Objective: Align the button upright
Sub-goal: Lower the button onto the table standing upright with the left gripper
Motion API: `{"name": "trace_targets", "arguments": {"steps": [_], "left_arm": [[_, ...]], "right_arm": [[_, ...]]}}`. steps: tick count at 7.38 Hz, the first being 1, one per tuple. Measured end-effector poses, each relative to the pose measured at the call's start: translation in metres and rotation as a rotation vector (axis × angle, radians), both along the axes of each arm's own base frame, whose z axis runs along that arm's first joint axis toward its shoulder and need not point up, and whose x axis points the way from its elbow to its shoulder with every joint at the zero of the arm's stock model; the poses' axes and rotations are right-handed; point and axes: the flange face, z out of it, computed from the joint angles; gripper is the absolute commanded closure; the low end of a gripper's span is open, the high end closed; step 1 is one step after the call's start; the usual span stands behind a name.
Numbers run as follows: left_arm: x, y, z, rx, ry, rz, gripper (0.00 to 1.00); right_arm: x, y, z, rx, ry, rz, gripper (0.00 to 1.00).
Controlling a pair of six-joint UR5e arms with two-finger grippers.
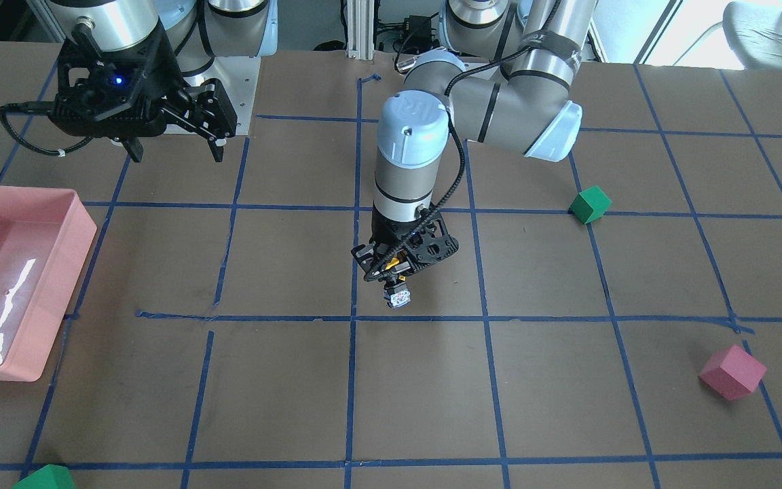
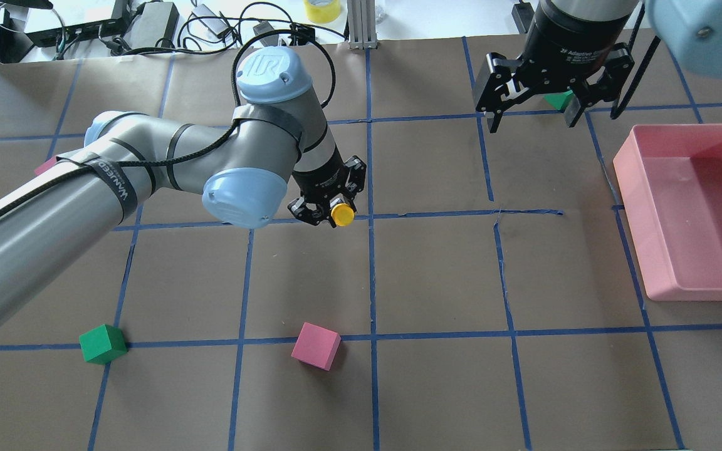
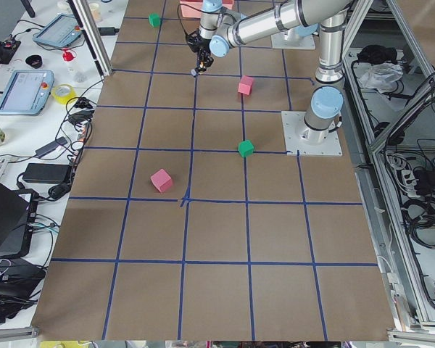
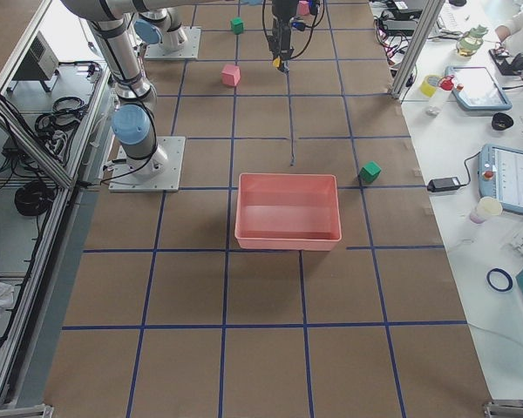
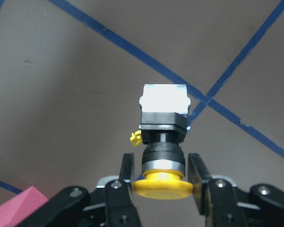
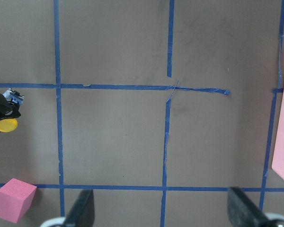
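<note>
The bench [image 2: 436,388] is covered in brown sheet and marked into squares with blue tape. The left arm [image 2: 148,163] is extended across the bench to a point near its middle. The right arm [image 1: 113,27] is held high over its own side.

A pink tray [image 2: 633,207] is found on the right side of the bench. A pink cube [image 2: 316,346] and a green cube [image 2: 103,343] are noted on the near side, well apart from each other. A second green cube [image 2: 558,99] is partly hidden behind the right end effector [image 2: 531,122].

The right end effector is seen with its fingers spread wide and nothing between them, raised above the bench just beside the tray's far corner.

The left end effector [image 5: 162,172] is closed on the button [image 5: 163,137], which is clamped by the yellow cap. The button is located near the bench's centre, over a crossing of tape lines. Its long axis lies across the end effector's own line and is closer to level than vertical. The cap is turned toward the near side, and the grey base block is pointed toward the far side. The base does not touch the bench.
</note>
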Motion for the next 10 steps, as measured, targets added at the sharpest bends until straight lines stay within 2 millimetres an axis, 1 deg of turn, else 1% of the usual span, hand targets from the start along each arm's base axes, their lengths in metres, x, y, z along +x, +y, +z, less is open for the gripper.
{"name": "trace_targets", "arguments": {"steps": [2, 3, 5, 7, 8, 10], "left_arm": [[-0.012, -0.006, -0.007, 0.135, 0.131, 0.239, 1.00], [-0.014, -0.010, -0.012, 0.192, 0.168, 0.332, 1.00], [-0.002, -0.024, -0.027, 0.260, 0.210, 0.431, 1.00], [0.019, -0.042, -0.042, 0.316, 0.276, 0.495, 1.00], [0.024, -0.047, -0.049, 0.341, 0.312, 0.512, 1.00], [0.025, -0.054, -0.066, 0.370, 0.380, 0.522, 1.00]], "right_arm": [[0.000, 0.000, 0.000, 0.000, 0.000, -0.001, 0.00], [0.000, 0.000, 0.000, 0.000, 0.000, -0.001, 0.00], [0.000, 0.000, 0.000, 0.000, 0.000, -0.001, 0.00], [0.000, 0.000, -0.001, 0.002, 0.000, -0.001, 0.00], [0.000, 0.000, -0.001, 0.002, 0.000, -0.001, 0.00], [0.000, 0.001, 0.000, 0.002, 0.000, -0.002, 0.00]]}}
